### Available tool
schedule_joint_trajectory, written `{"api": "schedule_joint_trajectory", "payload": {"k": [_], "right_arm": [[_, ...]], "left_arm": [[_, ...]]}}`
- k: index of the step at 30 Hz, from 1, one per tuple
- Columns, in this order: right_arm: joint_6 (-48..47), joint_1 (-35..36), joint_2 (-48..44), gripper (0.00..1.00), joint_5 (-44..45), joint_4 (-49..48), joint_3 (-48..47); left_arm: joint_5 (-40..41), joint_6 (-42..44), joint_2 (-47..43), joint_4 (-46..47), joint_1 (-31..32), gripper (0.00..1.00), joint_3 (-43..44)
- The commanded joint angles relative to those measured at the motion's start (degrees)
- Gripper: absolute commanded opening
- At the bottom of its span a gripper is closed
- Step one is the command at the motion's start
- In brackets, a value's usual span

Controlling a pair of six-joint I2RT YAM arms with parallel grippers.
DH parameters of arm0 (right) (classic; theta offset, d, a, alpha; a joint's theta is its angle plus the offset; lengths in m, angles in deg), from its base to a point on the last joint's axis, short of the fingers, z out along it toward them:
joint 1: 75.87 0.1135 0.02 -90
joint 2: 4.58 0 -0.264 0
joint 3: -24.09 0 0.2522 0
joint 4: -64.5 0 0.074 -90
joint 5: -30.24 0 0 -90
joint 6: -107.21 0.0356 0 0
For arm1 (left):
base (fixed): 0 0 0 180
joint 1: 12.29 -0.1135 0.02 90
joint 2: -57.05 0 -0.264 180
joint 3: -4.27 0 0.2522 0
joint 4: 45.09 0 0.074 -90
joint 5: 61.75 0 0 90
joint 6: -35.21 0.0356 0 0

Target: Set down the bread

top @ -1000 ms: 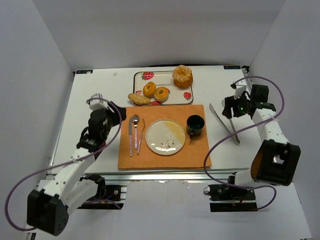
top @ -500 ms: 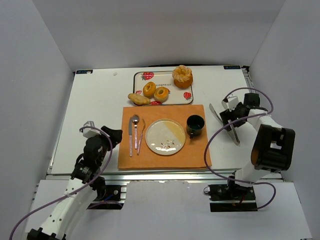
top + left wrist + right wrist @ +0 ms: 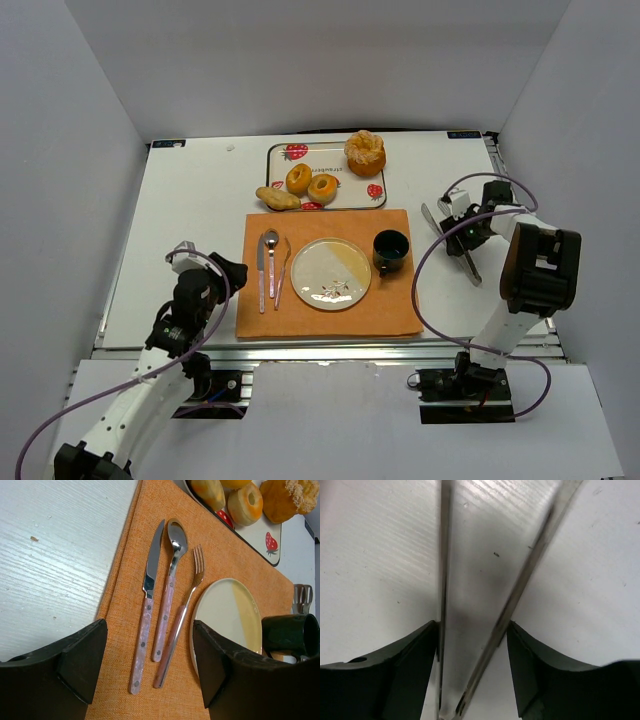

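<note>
Bread (image 3: 322, 188) sits on tray (image 3: 350, 192) at surface's far edge; right end effector (image 3: 472, 625) pinches tongs (image 3: 468, 262) near right edge, likely for lifting it; left end effector (image 3: 150, 665) spread, idle over cutlery (image 3: 170, 595).

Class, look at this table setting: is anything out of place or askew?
The pale tan elongated roll overhangs the near-left corner of the white strawberry-print tray, partly off its rim instead of lying inside it. Nothing looks spilled or damaged.
</note>
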Motion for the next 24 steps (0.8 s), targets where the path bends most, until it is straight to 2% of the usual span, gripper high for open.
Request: {"api": "schedule_joint_trajectory", "payload": {"k": [1,3,5,8,12,15,21,24], "right_arm": [[-1.46,-0.21,4.38,0.4,0.43,4.52,-1.28],[-1.14,-0.41,4.29,0.24,-0.1,5.29,-1.69],[-0.62,-0.59,3.0,0.14,-1.05,5.3,-1.96],[2.26,-0.59,-1.51,0.08,-6.55,7.67,-6.01],[7.55,0.57,-3.28,0.19,-17.11,14.97,-16.64],[11.77,4.21,-3.04,0.24,-21.51,18.25,-26.41],[19.19,14.05,-0.07,0.37,-25.34,18.49,-38.31],[19.99,17.63,2.2,0.4,-24.84,17.86,-41.32]], "left_arm": [[-0.26,0.85,0.73,2.04,-0.29,0.78,2.28],[-0.35,0.94,1.2,2.69,-0.29,0.78,2.48],[-0.52,0.94,1.89,3.05,-0.29,0.78,3.0],[-0.74,1.25,2.99,3.96,-0.27,0.78,3.86],[-1.27,1.83,5.35,5.71,-0.28,0.78,5.11],[-1.98,2.07,8.52,7.61,-0.28,0.78,6.22],[-3.37,2.69,13.61,10.47,-0.29,0.78,8.44],[-3.51,3.09,15.08,10.6,-0.29,0.78,9.7]]}}
